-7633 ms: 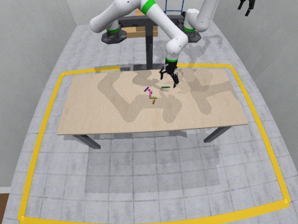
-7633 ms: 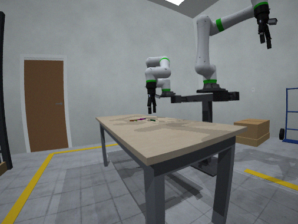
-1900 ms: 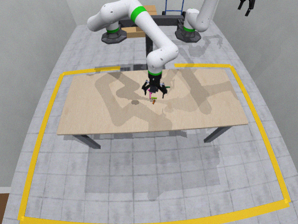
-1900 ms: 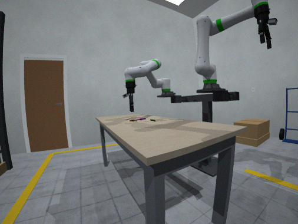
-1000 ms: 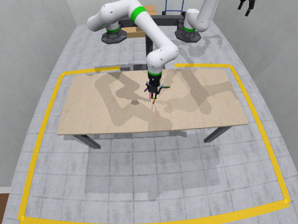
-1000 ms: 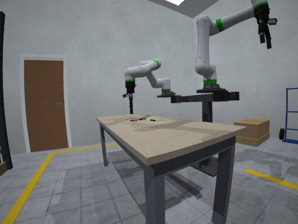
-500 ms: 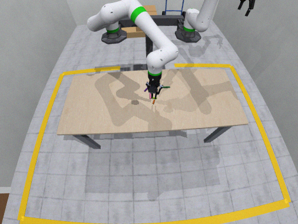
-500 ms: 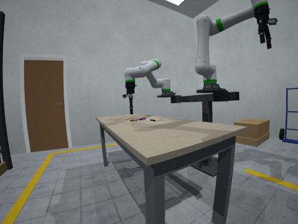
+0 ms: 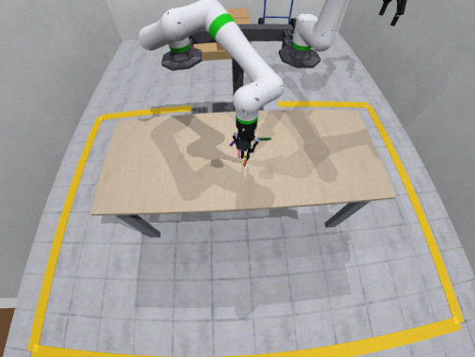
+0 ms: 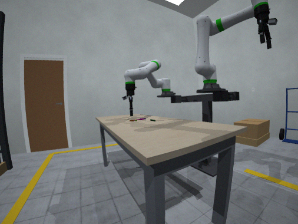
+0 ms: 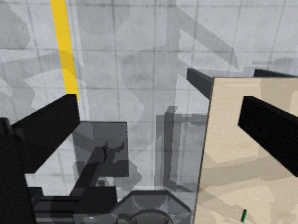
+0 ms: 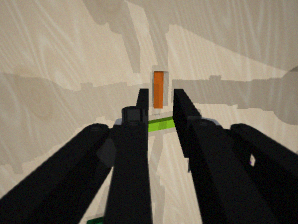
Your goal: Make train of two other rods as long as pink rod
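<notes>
My right gripper [image 9: 245, 158] [image 10: 131, 114] [image 12: 160, 103] points down over the rods, its fingers narrowed but apart, with nothing seen held. The orange rod [image 9: 244, 162] [image 10: 131, 120] [image 12: 158, 89] lies just ahead of the fingertips, lengthwise in line with the gap. The lime rod [image 12: 161, 124] lies crosswise below the gap, its ends hidden by the fingers. The pink rod [image 9: 239, 153] and purple rod [image 9: 233, 143] are partly hidden by the gripper. The green rod [image 9: 265, 139] [image 10: 152, 120] [image 11: 244, 215] [image 12: 95, 220] lies apart. My left gripper [image 9: 389, 18] [image 10: 265, 44] [image 11: 159, 110] is open, high off the table.
The wooden table [image 9: 141, 188] [image 10: 176, 138] [image 11: 225, 125] carries all the rods. The left arm stands away from the table's middle, its gripper beyond the table edge. Cardboard boxes [image 10: 251, 131] and a blue trolley [image 10: 291, 111] stand on the floor behind.
</notes>
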